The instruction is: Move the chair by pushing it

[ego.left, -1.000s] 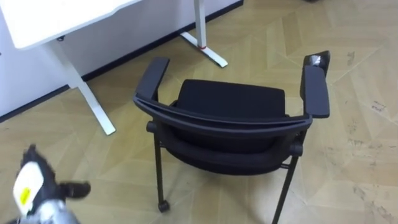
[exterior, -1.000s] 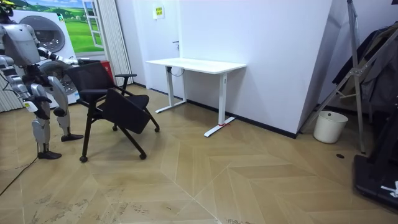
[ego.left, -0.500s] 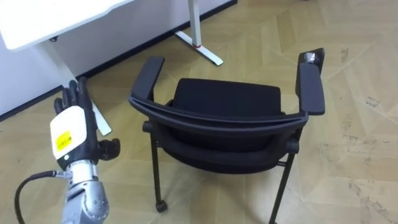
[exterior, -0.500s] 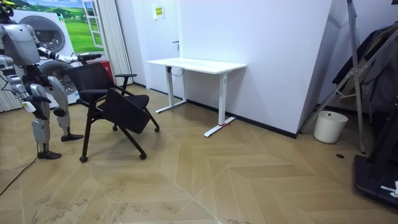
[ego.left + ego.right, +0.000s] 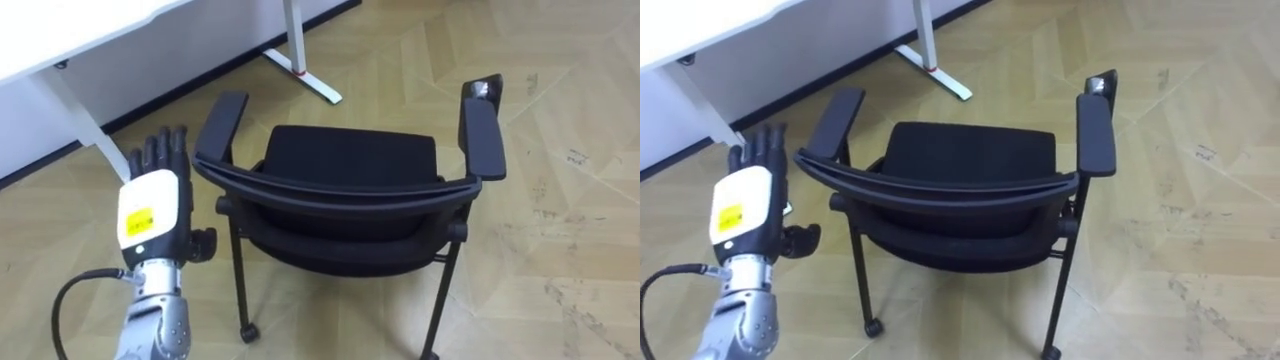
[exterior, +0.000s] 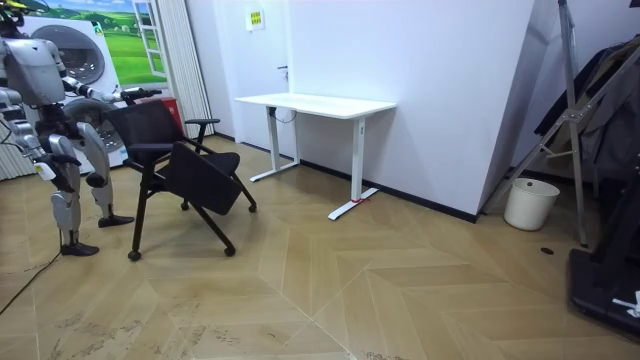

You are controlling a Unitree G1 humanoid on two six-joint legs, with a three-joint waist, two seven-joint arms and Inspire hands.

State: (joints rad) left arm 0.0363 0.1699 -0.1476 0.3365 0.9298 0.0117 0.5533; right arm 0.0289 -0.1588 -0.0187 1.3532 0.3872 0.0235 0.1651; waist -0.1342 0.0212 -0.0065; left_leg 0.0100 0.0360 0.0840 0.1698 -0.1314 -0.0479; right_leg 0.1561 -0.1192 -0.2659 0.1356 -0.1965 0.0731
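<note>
Compared with half a second ago, we see the left hand (image 5: 153,205) higher and closer to the black chair (image 5: 350,160); a second ago it sat low in the corner of the eye view. The whole eye view has slid a little, which is the camera's own shift. In the room view the chair stands where it stood.

The white desk (image 5: 70,30) stands beyond the chair against the wall, its foot (image 5: 303,76) on the wooden floor (image 5: 560,260) just past the left armrest (image 5: 221,122). In the room view a washing machine (image 6: 62,55) stands behind the robot and a white bin (image 6: 530,203) sits far off on the room view's right. Nothing lies between hand and chair.

The chair stands directly before the robot, its curved backrest (image 5: 330,192) nearest us and the seat facing the desk. The left hand is raised with straight, spread fingers, holding nothing, its back toward us. It is just beside the left armrest and left of the backrest, apart from both. The right hand (image 6: 46,171) hangs by the robot's side, open.
</note>
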